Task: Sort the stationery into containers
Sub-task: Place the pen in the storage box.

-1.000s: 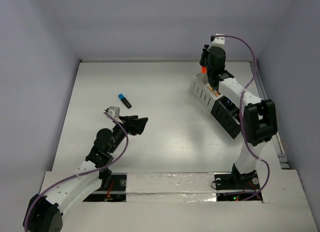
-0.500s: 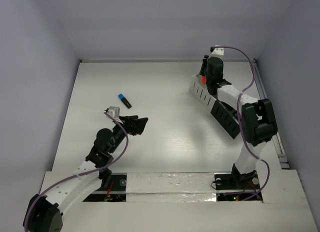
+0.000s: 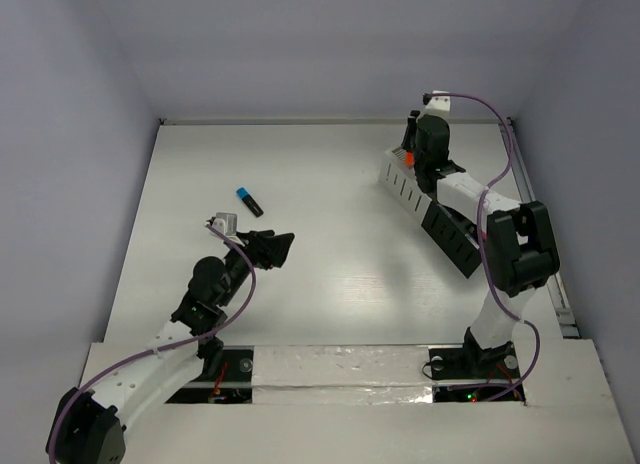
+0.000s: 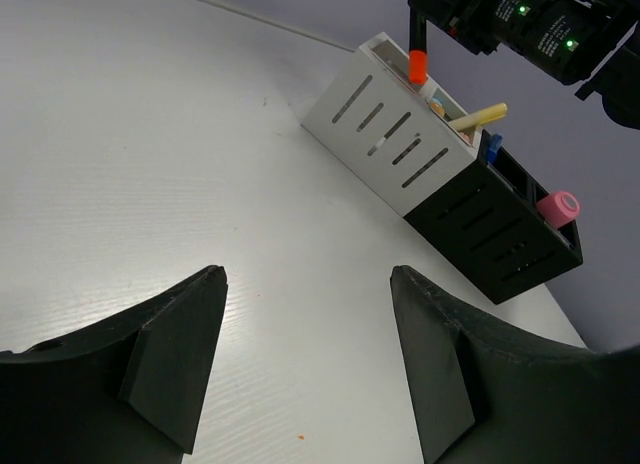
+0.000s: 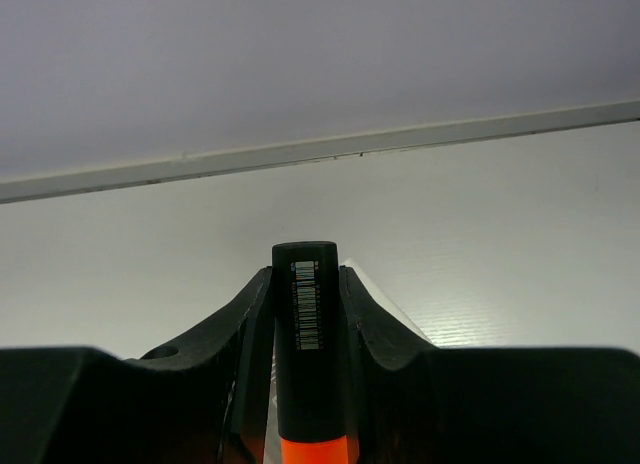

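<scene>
The black marker with the orange cap (image 5: 306,384) stands upright between the fingers (image 5: 245,324) of my right gripper (image 5: 305,284). They are clamped on both sides of its barrel, with the barcode label facing the wrist camera and the orange end pointing down. In the left wrist view I see that orange end at the mouth of the farthest white box of the containers (image 4: 395,144); I cannot tell whether it touches the rim. The containers form one joined row running diagonally along the right side of the table (image 3: 330,184), with the white boxes at the far end and the black ones nearer the arm bases. Next along the row, a yellow marker (image 4: 480,115) leans out of a white box with a peach item (image 4: 438,106) just beside it. A blue piece (image 4: 492,144) shows where the black boxes begin, and a pink cylinder (image 4: 558,206) stands in a black box further along. Well apart from all this, on the left half of the table, a blue-capped marker (image 3: 249,201) lies flat on its side. My left gripper (image 4: 305,354) hangs over the bare tabletop near that marker but not touching it. Its jaws are apart with nothing between them, and it faces across toward the containers.
</scene>
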Robot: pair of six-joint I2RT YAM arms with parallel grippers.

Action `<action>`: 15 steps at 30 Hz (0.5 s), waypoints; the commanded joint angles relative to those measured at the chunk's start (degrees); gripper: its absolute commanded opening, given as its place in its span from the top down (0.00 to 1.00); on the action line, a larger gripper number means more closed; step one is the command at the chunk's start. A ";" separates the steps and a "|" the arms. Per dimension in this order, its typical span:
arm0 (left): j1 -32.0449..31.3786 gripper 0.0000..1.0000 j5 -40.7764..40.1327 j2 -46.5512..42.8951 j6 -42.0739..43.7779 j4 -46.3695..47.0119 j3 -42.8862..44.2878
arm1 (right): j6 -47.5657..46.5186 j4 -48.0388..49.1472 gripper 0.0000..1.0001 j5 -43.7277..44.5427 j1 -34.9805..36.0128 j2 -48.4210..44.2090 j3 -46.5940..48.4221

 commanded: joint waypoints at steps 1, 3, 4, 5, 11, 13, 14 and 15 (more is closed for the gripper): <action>-0.02 0.37 -0.96 0.30 -0.76 3.40 0.65 | -3.11 5.15 0.88 2.63 0.28 0.16 1.98; -0.02 0.37 -1.49 0.65 -0.41 3.23 0.74 | -4.86 7.08 0.87 3.95 0.28 0.86 2.15; -0.02 0.37 -1.75 0.66 -0.33 3.23 0.83 | -5.48 7.18 0.85 4.39 0.28 1.82 2.50; -0.02 0.37 -1.76 0.92 -0.33 3.23 0.83 | -6.10 7.18 0.84 4.65 0.28 2.36 2.86; -0.02 0.37 -5.61 2.50 -0.50 2.35 1.44 | -3.65 6.65 0.72 2.55 0.28 1.84 2.16; -0.02 0.37 -9.39 3.11 -1.03 0.25 2.40 | -2.94 6.48 0.63 2.28 0.28 0.96 1.54; -0.02 0.37 -10.53 3.73 -1.55 -0.46 2.76 | -2.59 6.30 0.55 1.85 0.28 0.61 1.02; -0.02 0.37 -12.81 4.08 -1.73 -1.86 3.11 | -2.59 6.12 0.54 1.67 0.28 -0.01 0.84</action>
